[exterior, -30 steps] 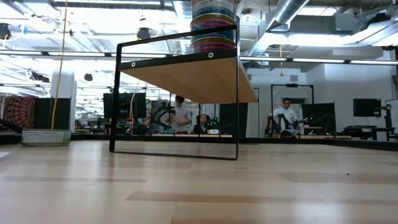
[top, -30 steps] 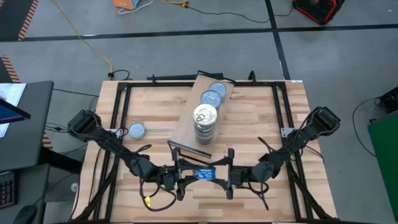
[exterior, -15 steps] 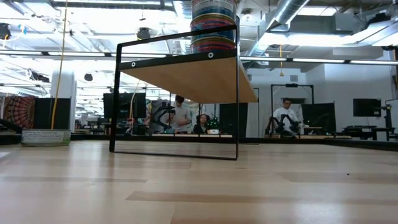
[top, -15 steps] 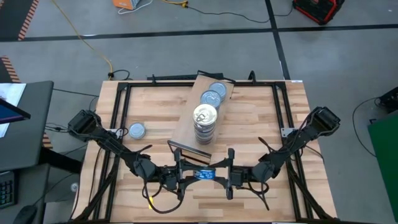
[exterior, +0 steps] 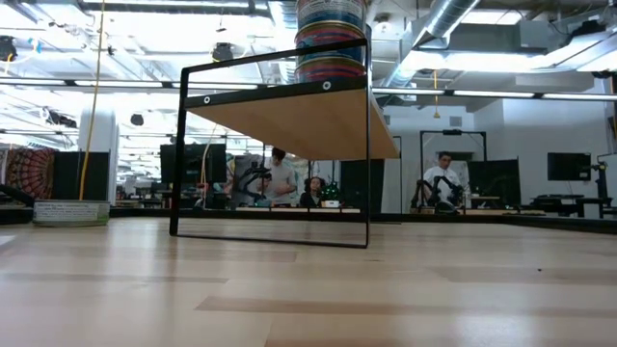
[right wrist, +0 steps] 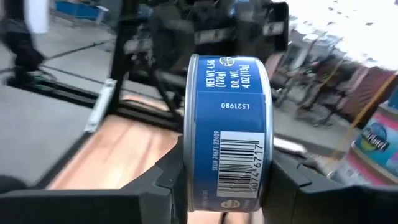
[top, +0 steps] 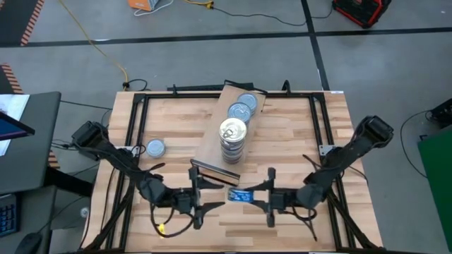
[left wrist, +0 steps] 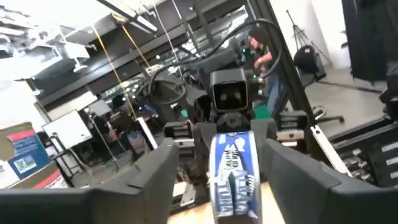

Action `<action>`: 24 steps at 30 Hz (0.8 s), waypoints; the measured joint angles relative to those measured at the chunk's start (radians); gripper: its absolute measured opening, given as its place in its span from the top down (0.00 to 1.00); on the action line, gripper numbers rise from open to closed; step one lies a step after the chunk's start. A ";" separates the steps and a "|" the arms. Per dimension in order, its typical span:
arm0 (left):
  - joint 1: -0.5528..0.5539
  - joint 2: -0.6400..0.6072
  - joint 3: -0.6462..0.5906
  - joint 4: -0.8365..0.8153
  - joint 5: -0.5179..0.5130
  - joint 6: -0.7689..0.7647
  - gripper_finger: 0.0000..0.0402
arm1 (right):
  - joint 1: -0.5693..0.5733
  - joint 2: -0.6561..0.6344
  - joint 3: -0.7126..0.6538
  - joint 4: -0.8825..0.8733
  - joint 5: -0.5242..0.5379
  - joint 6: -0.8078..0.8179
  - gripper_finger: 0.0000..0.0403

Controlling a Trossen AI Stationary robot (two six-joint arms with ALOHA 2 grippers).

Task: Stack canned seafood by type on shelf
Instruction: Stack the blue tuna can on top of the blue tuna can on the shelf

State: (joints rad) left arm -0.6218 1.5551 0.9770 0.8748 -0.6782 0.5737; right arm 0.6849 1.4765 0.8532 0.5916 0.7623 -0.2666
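Here, at the near edge of the counter (top: 296,134), I have a blue tin (top: 240,195) caught on edge between my two hands, mid handover. The right hand (top: 271,197) is clenched on it: its wrist camera shows both fingers (right wrist: 163,180) pressed against the flat faces of the tin (right wrist: 227,133), barcode toward the lens. The left hand (top: 200,197) faces it from the other side with jaws released and spread clear of the tin (left wrist: 234,174), its fingers (left wrist: 149,177) standing off on either side. The coming move turns on one thing: the shelf (top: 212,144) lies straight ahead on the far side of both hands, its dark front edge just beyond the tin, and the tall stack (top: 232,139) with the gold lid stands near that edge, directly in the line of travel. Two silver-topped tins (top: 242,106) lie farther back on the same board. I judge the right arm, already gripping, must lift over the edge and turn the tin flat. One lone tin (top: 155,148) waits off to the left.
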 joint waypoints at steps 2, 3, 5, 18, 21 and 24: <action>-0.007 -0.011 0.011 -0.045 -0.003 -0.017 0.40 | 0.008 -0.031 0.000 -0.073 -0.002 0.059 0.59; -0.011 -0.015 0.016 -0.076 -0.004 -0.029 0.37 | 0.010 -0.047 -0.001 -0.109 0.000 0.088 0.58; -0.027 -0.027 0.028 -0.151 -0.006 -0.061 0.33 | 0.009 -0.076 -0.001 -0.163 0.007 0.146 0.58; -0.122 -0.034 0.035 -0.766 -0.089 -0.555 0.37 | 0.056 -0.315 -0.001 -0.431 0.234 0.474 0.57; -0.145 -0.034 0.035 -0.811 -0.099 -0.607 0.38 | 0.052 -0.409 -0.001 -0.446 0.231 0.530 0.58; -0.168 -0.034 0.034 -0.825 -0.099 -0.641 0.38 | 0.027 -0.505 0.000 -0.487 0.197 0.583 0.58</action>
State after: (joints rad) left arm -0.7902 1.5211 1.0111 0.0499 -0.7773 -0.0673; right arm 0.7124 0.9710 0.8528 0.1045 0.9590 0.3168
